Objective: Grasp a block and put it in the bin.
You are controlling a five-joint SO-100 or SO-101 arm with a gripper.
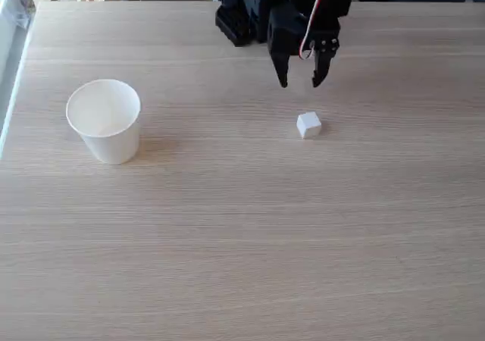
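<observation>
A small white block (308, 124) lies on the light wooden table (242, 235), right of centre in the fixed view. The bin (105, 120), a white paper cup, stands upright at the left with its mouth open and nothing visible inside. My black gripper (301, 80) hangs from the arm at the top centre, its two fingers pointing down and spread apart, open and holding nothing. Its fingertips sit just behind and above the block, apart from it.
The table's far edge runs along the top, with chair legs and dark objects behind it. The table's own edge borders the left side. Wide bare wood lies between the bin and the block and across the front.
</observation>
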